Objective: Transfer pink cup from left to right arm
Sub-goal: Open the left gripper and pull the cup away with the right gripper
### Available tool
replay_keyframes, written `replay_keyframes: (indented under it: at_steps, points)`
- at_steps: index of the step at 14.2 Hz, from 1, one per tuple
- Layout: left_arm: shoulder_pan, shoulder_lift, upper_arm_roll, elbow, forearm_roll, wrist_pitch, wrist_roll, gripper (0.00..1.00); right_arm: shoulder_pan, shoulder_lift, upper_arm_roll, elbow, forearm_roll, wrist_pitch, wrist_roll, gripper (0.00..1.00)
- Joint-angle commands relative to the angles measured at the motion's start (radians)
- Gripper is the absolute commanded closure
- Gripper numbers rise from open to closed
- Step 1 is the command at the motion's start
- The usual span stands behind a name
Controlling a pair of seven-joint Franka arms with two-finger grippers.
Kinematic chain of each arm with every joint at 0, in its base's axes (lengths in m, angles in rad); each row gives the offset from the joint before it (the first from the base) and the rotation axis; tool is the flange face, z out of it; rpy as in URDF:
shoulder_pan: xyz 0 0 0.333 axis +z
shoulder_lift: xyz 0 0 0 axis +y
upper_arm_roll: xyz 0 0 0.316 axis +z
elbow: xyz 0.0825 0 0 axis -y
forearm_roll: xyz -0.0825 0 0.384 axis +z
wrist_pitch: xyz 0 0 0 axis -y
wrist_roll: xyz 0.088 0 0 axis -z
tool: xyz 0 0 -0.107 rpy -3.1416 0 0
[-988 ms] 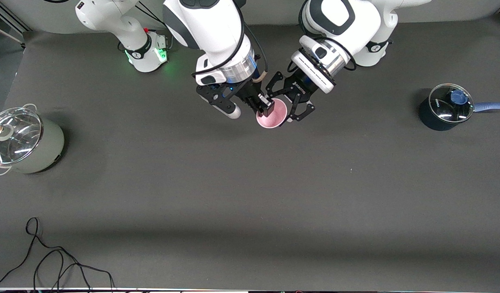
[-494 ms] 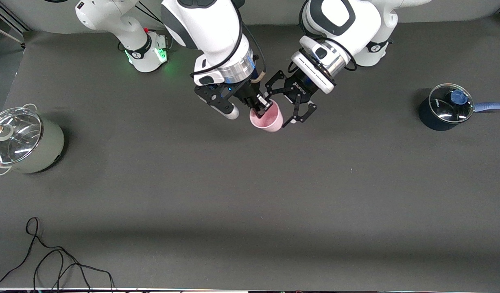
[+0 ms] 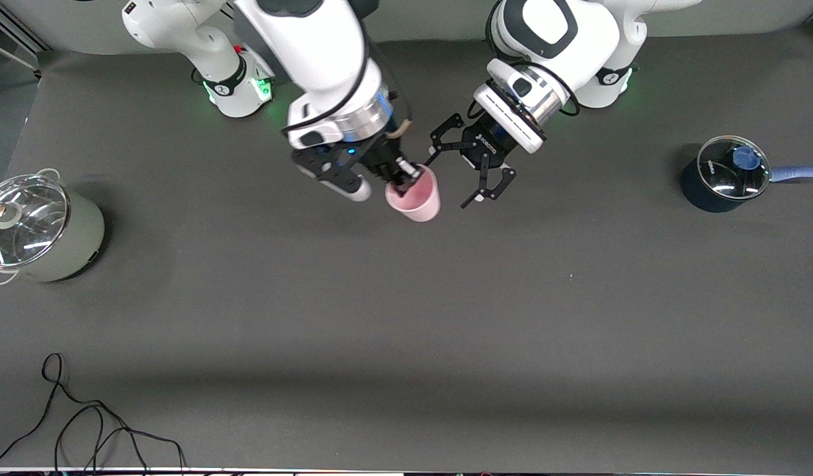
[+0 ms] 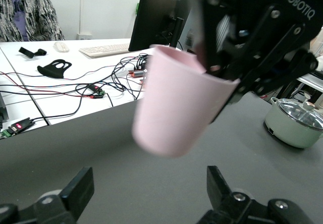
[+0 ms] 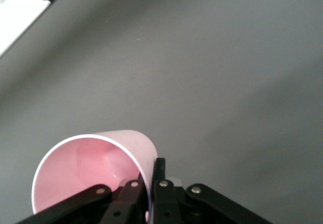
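Note:
The pink cup hangs tilted in the air, mouth toward the front camera. My right gripper is shut on its rim, one finger inside and one outside, as the right wrist view shows for the gripper and the cup. My left gripper is open and empty beside the cup, a small gap away, toward the left arm's end. In the left wrist view its open gripper points at the cup, which the right gripper holds.
A pale green pot with a glass lid stands at the right arm's end of the table. A dark blue pot with a glass lid and blue handle stands at the left arm's end. A black cable lies near the front edge.
The right gripper has carried the cup out from between the left gripper's fingers, toward the right arm's end. The left gripper has stayed in place, open.

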Motion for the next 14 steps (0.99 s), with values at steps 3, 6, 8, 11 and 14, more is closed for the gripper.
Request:
replay_keyframes:
  at_steps: [3, 6, 8, 11, 14]
  points:
    - [0.046, 0.016, 0.017, 0.010, 0.004, 0.007, 0.001, 0.01, -0.160, -0.073, -0.007, -0.011, -0.002, -0.227, -0.424, 1.00]
    - [0.153, 0.016, 0.021, 0.000, 0.039, -0.102, 0.000, 0.01, -0.269, -0.114, -0.016, -0.093, -0.002, -0.261, -0.681, 1.00]
    - [0.210, 0.016, 0.021, -0.014, 0.041, -0.183, 0.000, 0.01, -0.299, -0.131, -0.072, -0.156, -0.004, -0.260, -0.867, 1.00]
    - [0.299, 0.018, 0.024, -0.028, 0.081, -0.313, -0.002, 0.01, -0.299, -0.131, -0.203, -0.230, -0.001, -0.246, -1.084, 1.00]
    - [0.417, 0.018, 0.026, -0.057, 0.130, -0.504, -0.003, 0.01, -0.296, -0.160, -0.307, -0.391, -0.001, -0.147, -1.249, 1.00]
